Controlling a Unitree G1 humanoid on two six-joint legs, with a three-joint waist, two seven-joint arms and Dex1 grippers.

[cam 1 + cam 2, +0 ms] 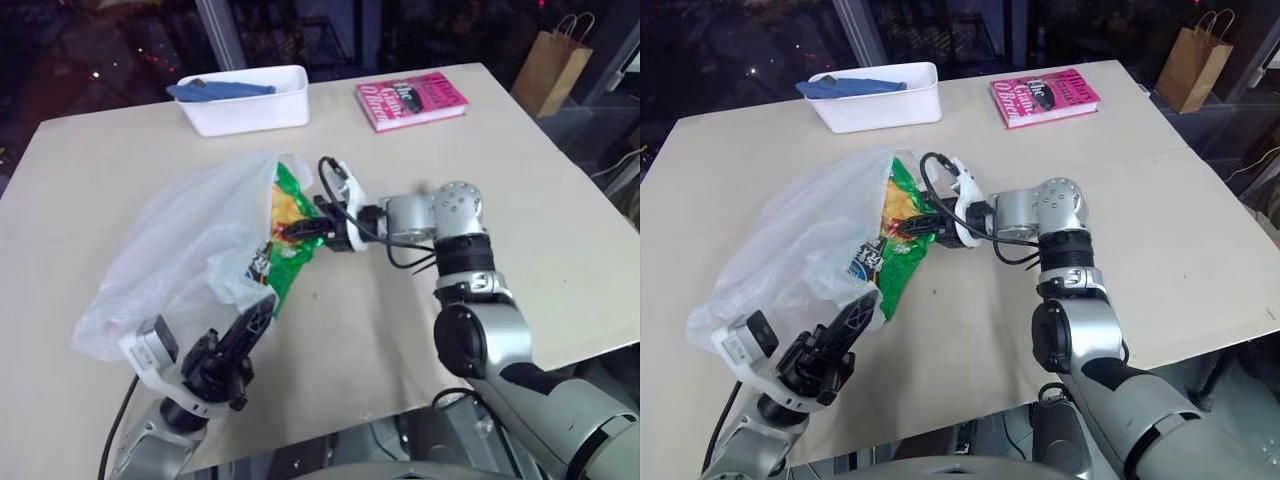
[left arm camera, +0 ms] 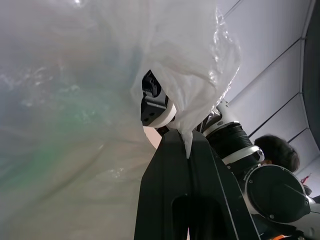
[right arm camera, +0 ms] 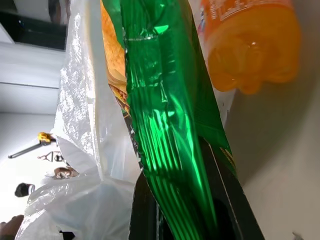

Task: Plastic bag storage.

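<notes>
The plastic bag [image 1: 170,250], thin, translucent and white, lies crumpled on the left half of the table with its mouth facing right. My left gripper [image 1: 257,310] is at the bag's near edge, shut on a pinch of the film [image 2: 188,142]. A green chips packet [image 1: 287,240] sticks partly into the bag's mouth. My right gripper [image 1: 300,230] reaches in from the right and is shut on the packet; in the right wrist view the green foil [image 3: 175,150] runs up between its fingers. The packet's far end is hidden behind the film.
A white bin [image 1: 250,112] holding a blue cloth [image 1: 220,89] stands at the table's back. To its right lies a pink book [image 1: 410,100]. A brown paper bag [image 1: 552,70] stands beyond the far right corner. A rounded orange thing [image 3: 250,45] lies beside the packet. A person's head [image 2: 275,150] shows behind my right arm.
</notes>
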